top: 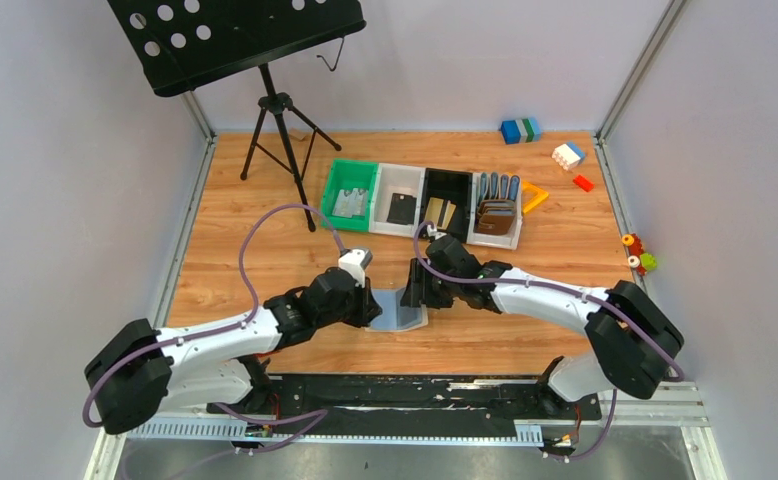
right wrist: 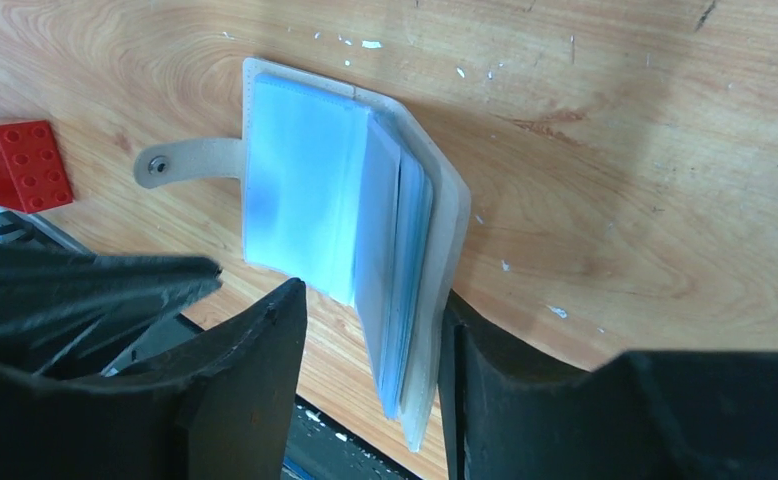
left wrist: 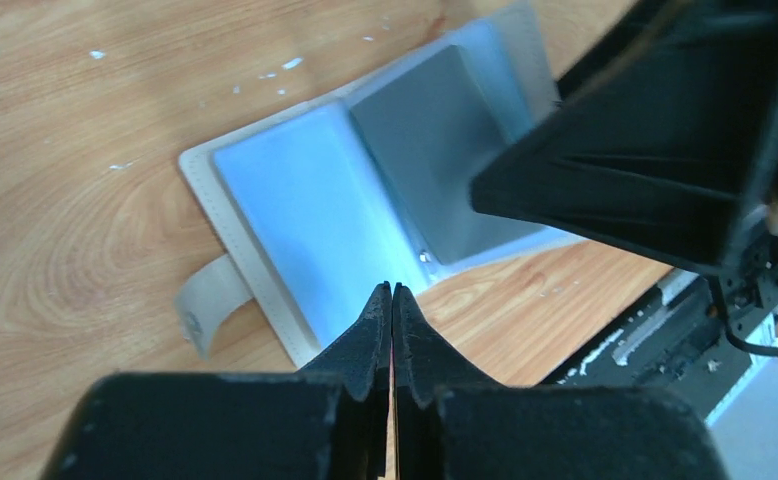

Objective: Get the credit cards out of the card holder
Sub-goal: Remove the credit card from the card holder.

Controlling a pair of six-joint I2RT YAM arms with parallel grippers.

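The card holder (top: pixel 402 312) lies open on the wood between my two grippers, its light blue sleeves facing up. A grey credit card (left wrist: pixel 435 150) shows inside one sleeve. My left gripper (left wrist: pixel 392 290) is shut, with its tips at the near edge of the card holder (left wrist: pixel 295 210); nothing shows between the tips. My right gripper (right wrist: pixel 370 298) is open. Between its fingers the right half of the card holder (right wrist: pixel 315 200) stands raised with its stack of sleeves, close to the right finger (right wrist: pixel 485 400). The strap tab (right wrist: pixel 170 163) sticks out from the card holder in a curve.
Behind the card holder stands a row of bins: a green one (top: pixel 337 178) with silvery cards, a white one (top: pixel 400 180) with a black card, a black one (top: pixel 449 180) with gold cards, and a white one (top: pixel 478 235) with brown wallets. A music stand (top: pixel 280 110) stands at the back left. Toy bricks (top: pixel 568 155) lie at the back right, and a red brick (right wrist: pixel 15 165) lies nearby.
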